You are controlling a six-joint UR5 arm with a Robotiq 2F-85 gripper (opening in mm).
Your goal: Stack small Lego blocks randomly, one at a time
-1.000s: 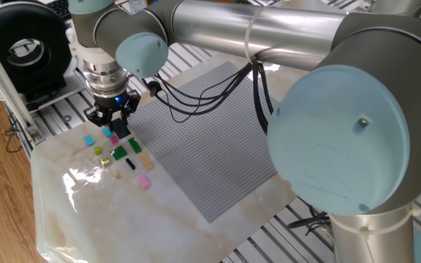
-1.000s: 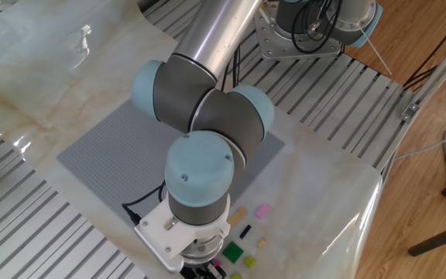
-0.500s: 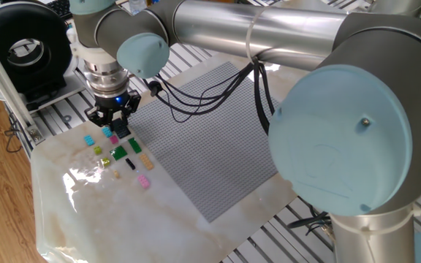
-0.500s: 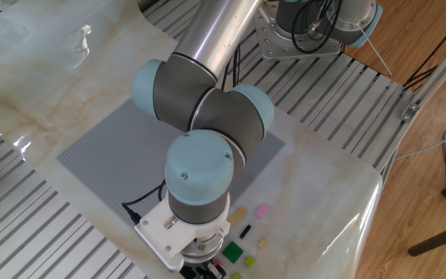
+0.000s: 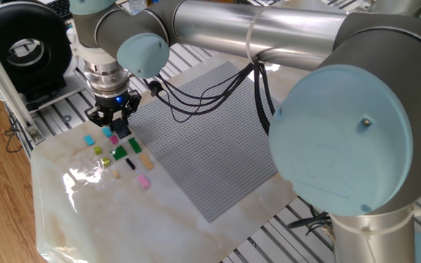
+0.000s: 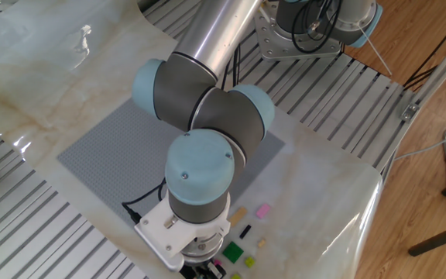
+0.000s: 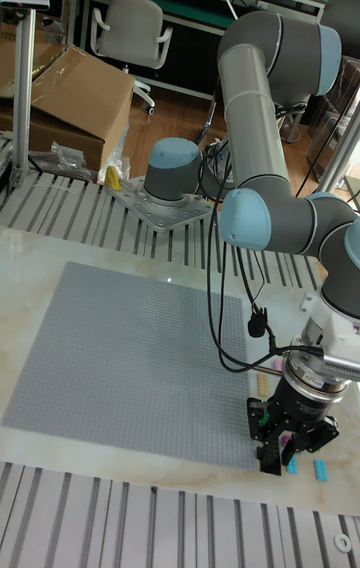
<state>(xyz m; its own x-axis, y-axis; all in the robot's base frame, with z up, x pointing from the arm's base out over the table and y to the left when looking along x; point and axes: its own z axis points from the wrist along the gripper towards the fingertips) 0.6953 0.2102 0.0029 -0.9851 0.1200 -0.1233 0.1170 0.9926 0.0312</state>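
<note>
Several small Lego blocks lie scattered on the marble sheet at the table's near-left corner. Among them are a cyan one, a yellow-green one, two green ones, a tan one, a black one and a pink one. My gripper points straight down over the group's far end. Its fingers stand apart just above a cyan block and a pink one and beside a dark plate. In the other fixed view the wrist hides the gripper's tips; the green, black and pink blocks show. The tall view shows the gripper low over the cyan blocks.
The large grey studded baseplate lies right of the blocks. Black cables hang from the wrist over it. A black round device sits at the far left beyond the slotted table edge. The arm's base is bolted behind the baseplate.
</note>
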